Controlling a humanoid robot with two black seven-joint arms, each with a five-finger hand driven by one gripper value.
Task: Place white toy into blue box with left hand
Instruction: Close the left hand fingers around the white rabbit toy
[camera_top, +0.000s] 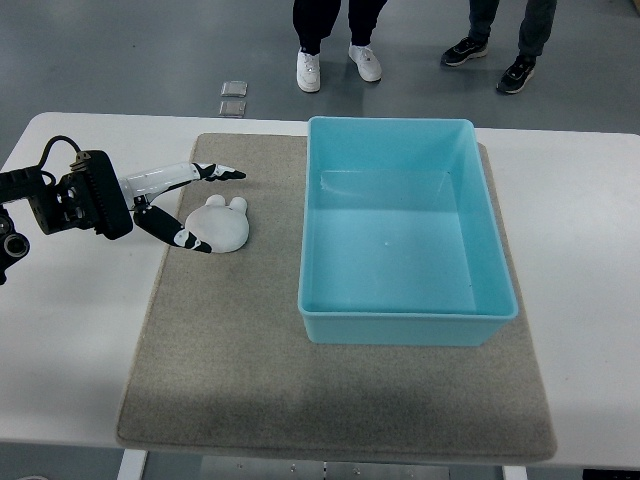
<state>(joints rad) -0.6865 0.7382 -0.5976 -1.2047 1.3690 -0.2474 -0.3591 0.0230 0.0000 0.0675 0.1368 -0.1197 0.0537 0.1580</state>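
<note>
A: How far along is the task judged to be?

B: Barely begun. The small white rounded plush toy (220, 224) is seen lying on the grey felt mat (240, 360), left of centre. The robot's left hand (185, 205) is spread around the toy, fingers apart, nothing yet clamped.

A: And the light blue rectangular plastic box (408, 325)?

B: It is shown empty at centre right. Grasping, lifting and placing are all left.

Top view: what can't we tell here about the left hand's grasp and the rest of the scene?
- left hand: contact with the white toy is unclear; the fingers cover its left side.
- Right arm: outside the picture.
- Two people: cut off by the top edge, only legs and shoes.
- blue box: empty.
</note>
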